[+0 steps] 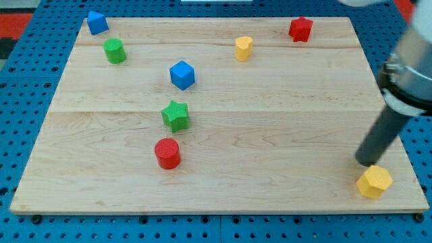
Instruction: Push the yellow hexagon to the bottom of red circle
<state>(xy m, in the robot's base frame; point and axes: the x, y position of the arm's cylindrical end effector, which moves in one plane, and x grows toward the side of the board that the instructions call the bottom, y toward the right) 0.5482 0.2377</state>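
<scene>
Blocks on board (223, 135), 8 total: 2 blue (97, 22) (182, 75); 2 green, cylinder (115, 50) & star (175, 115); 2 red, circle (167, 153) & star (300, 29); 2 yellow (244, 48), incl. hexagon (374, 181).

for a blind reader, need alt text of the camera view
My tip sits just above the yellow hexagon at the board's bottom right; the red circle lies left of centre, with other blocks scattered above it.
</scene>
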